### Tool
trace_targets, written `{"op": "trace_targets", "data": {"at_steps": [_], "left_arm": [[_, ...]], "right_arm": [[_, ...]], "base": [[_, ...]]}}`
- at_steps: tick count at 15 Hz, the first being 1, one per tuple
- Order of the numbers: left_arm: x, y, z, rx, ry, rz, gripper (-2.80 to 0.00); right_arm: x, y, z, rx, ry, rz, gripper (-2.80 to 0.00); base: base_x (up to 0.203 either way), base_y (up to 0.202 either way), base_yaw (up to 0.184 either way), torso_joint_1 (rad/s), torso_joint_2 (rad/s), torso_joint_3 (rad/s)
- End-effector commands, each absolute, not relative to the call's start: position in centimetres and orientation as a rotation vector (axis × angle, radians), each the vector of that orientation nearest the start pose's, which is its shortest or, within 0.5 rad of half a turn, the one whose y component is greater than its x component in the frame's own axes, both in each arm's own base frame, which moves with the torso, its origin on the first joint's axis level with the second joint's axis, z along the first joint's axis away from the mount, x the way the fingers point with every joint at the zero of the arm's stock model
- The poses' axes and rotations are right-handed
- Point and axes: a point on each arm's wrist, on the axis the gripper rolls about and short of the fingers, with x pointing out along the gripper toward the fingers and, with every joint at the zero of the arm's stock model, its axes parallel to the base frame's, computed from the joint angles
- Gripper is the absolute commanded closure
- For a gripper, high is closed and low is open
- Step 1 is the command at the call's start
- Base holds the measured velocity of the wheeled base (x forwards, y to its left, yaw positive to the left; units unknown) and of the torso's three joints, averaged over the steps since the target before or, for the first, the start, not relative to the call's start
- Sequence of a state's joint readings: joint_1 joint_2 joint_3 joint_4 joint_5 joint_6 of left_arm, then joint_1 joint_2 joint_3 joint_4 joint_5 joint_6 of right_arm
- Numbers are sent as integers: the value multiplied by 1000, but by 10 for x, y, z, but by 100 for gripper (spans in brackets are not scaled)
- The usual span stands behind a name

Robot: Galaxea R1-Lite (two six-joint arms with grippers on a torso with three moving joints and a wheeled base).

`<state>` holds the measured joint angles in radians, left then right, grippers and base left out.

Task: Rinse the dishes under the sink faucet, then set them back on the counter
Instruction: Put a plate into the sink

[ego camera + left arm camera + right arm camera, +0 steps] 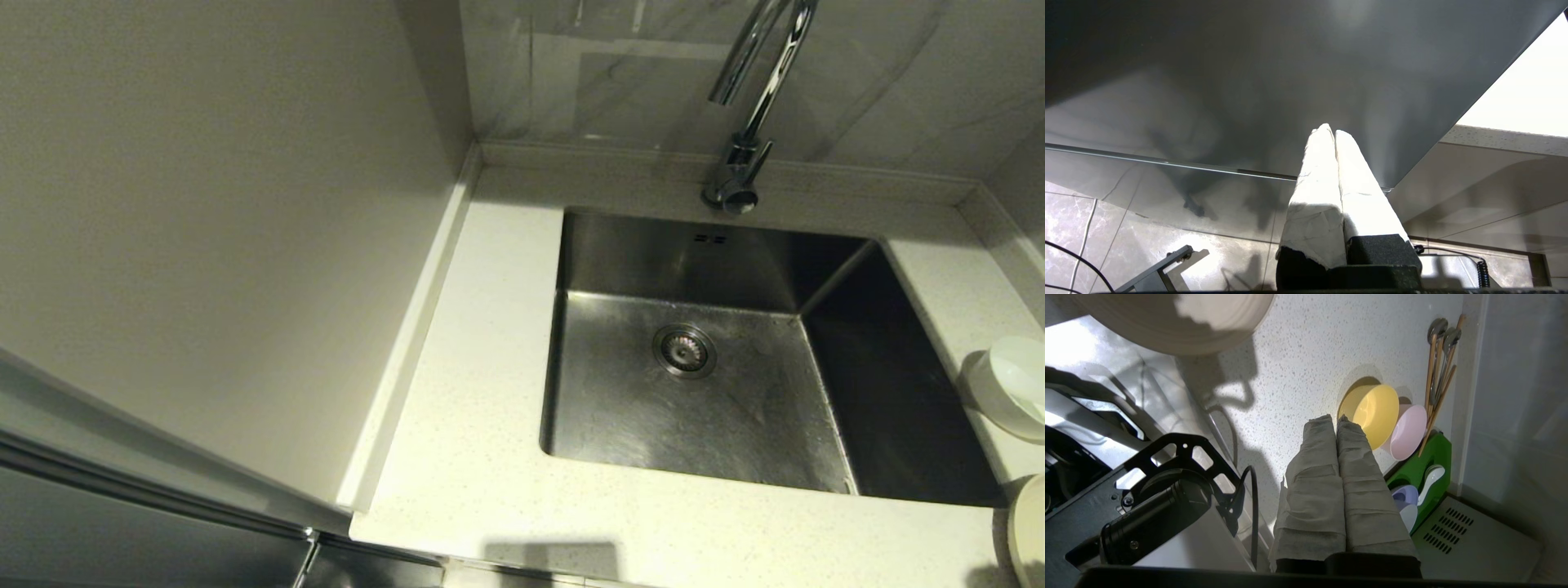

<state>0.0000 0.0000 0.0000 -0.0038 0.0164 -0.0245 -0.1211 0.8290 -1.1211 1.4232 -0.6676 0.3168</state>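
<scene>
Head view: bowl (1011,384) and plate (1030,527) sit on the counter (473,457) right of the dry sink (702,408). Right gripper (1336,418) clenched, empty; the plate, at the near counter edge, risks being knocked off. Left gripper (1331,130) parked, clenched.

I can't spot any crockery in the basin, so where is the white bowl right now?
In the head view the white bowl sits on the counter at the far right, just beside the sink's right rim.

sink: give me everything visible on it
The sink is a square, deep stainless-steel basin set into the pale speckled counter. A round metal drain strainer sits in its floor, two small overflow slots in the back wall. No dishes inside; steel looks scuffed. The faucet stands behind it.
</scene>
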Motion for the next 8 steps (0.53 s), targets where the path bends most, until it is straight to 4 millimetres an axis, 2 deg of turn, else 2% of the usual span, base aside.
{"op": "trace_targets", "data": {"at_steps": [1, 4, 8], "left_arm": [[-23, 0, 76, -25, -8, 17, 0], [-23, 0, 76, -25, -8, 17, 0], [-23, 0, 76, -25, -8, 17, 0]], "right_arm": [[-17, -12, 250, -45, 1010, -871, 0], [-5, -13, 246, -29, 1049, -881, 0], [19, -14, 248, 94, 1121, -796, 0]], "base": [[0, 0, 0, 0, 0, 0], [0, 0, 0, 0, 0, 0], [0, 0, 0, 0, 0, 0]]}}
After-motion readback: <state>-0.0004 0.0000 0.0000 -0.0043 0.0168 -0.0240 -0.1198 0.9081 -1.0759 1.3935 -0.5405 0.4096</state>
